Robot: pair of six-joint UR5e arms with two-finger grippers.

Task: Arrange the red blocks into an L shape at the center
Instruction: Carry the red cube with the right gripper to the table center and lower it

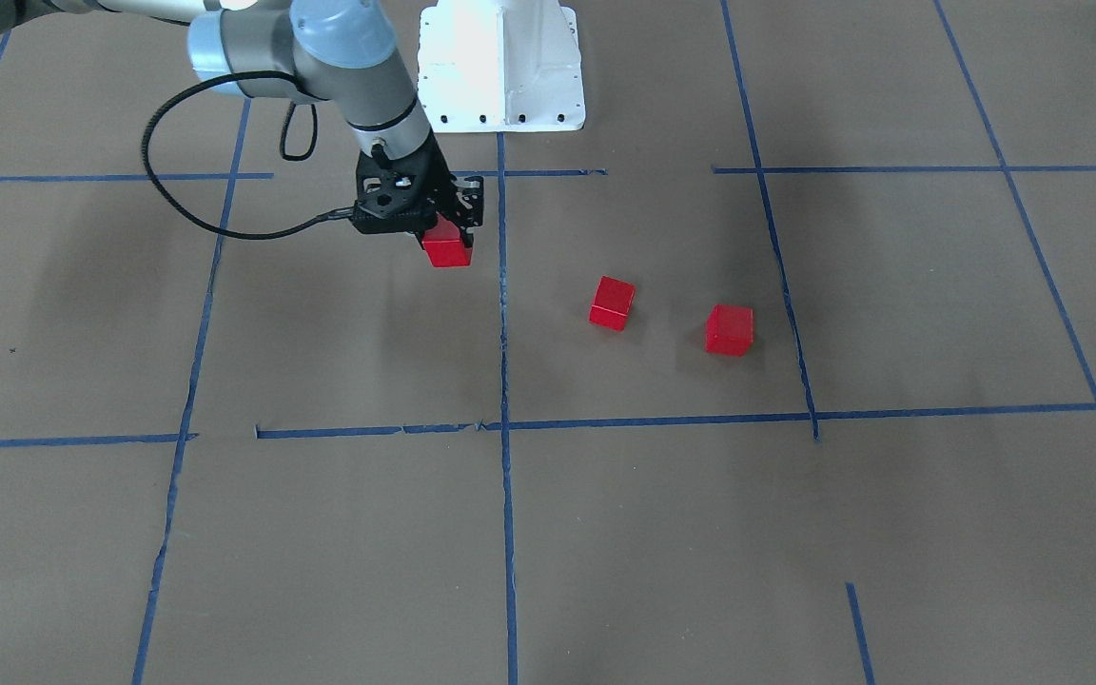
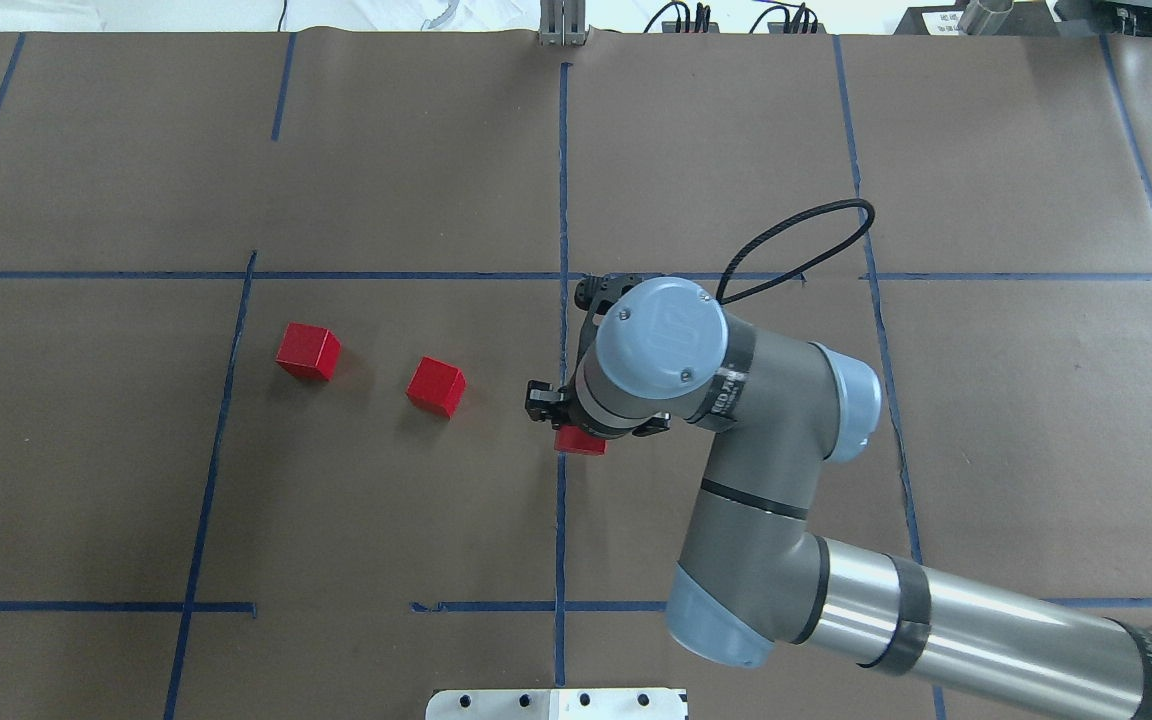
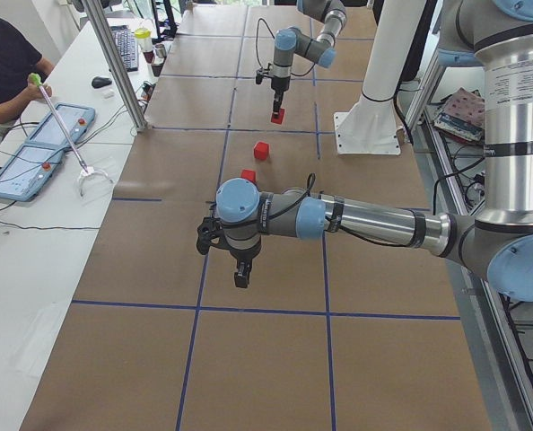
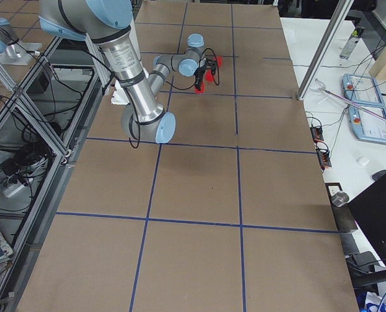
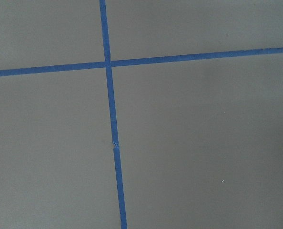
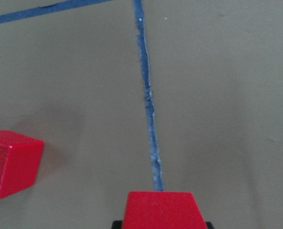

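My right tool [image 1: 443, 231] grips a red block [image 1: 446, 251] by the center line [image 1: 502, 323], I think to start the L; for the left tool [image 3: 240, 277] I cannot tell.

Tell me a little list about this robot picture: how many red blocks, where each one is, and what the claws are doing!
Red blocks: three
Held block: pinched in the right claw, close to the center blue line
Near block: lying loose, on the robot's left of the line
Far block: lying loose, farther out on the same side, not touching the near block
Left claw: away from the blocks, no block in it; open or shut unclear
L shape: not made yet
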